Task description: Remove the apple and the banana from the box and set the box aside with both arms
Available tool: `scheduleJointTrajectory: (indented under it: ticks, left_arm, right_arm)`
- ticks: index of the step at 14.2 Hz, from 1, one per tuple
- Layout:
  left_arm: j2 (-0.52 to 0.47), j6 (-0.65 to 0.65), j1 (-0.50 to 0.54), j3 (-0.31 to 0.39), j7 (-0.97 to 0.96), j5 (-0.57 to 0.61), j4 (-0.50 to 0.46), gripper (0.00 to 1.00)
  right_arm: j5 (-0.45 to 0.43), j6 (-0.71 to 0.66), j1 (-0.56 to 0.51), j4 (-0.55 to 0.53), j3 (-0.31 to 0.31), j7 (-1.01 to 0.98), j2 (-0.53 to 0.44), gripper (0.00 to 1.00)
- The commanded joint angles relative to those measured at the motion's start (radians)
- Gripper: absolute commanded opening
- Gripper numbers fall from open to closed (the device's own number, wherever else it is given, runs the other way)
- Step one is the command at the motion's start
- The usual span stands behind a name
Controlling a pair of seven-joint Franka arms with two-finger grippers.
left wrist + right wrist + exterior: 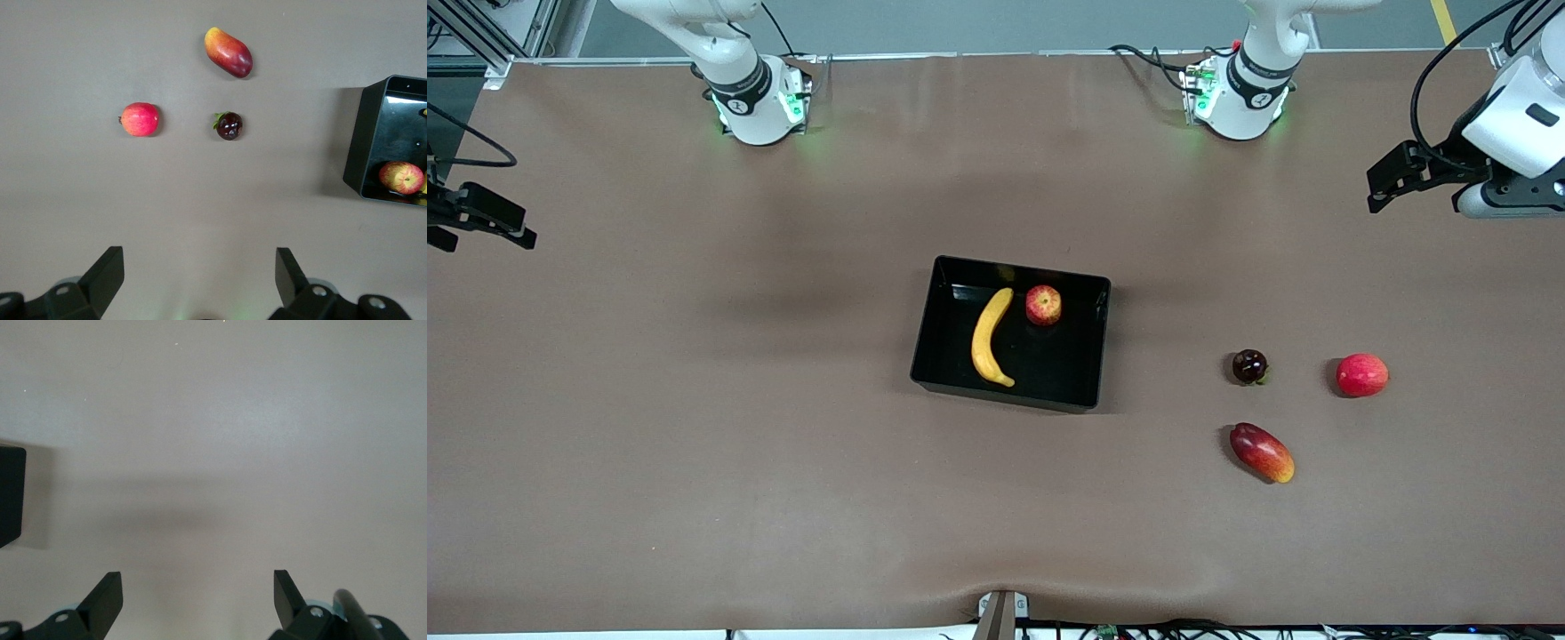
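The black box (925, 356) stands at the middle of the table. The yellow banana (991, 336) and the streaked red apple (1043, 305) lie inside it, apart from each other. My left gripper (1385, 188) is open and empty, up over the table's edge at the left arm's end; its wrist view (200, 257) shows a corner of the box (373, 133) with the apple (401, 177) in it. My right gripper (485, 220) is open and empty, up over the right arm's end; its wrist view (197, 580) shows bare table and a box corner (10, 493).
Three loose fruits lie toward the left arm's end: a dark purple round fruit (1249, 365), a plain red round fruit (1361, 374) and, nearer the front camera, an oblong red-yellow mango (1261, 452). All three also show in the left wrist view.
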Motion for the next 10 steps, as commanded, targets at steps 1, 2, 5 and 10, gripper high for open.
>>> scheduleJointTrajectory:
  ticks: [1,2,5,10]
  left_arm:
    - [0.000,-0.025,0.003,-0.001,0.020,0.019,0.021,1.00]
    - [0.000,-0.026,0.003,-0.001,0.018,0.019,0.021,1.00]
    - [0.011,-0.025,0.001,-0.003,0.029,0.047,0.050,1.00]
    - [0.049,-0.029,-0.046,-0.084,-0.138,0.036,0.003,1.00]
  right_arm:
    - [-0.012,-0.011,-0.005,0.007,0.006,-0.005,-0.002,1.00]
    - [-0.012,-0.011,-0.005,0.006,0.006,-0.005,-0.002,1.00]
    - [-0.012,-0.011,-0.007,0.006,0.006,-0.005,-0.002,1.00]
    - [-0.012,-0.011,-0.007,0.006,0.006,-0.005,-0.002,1.00]
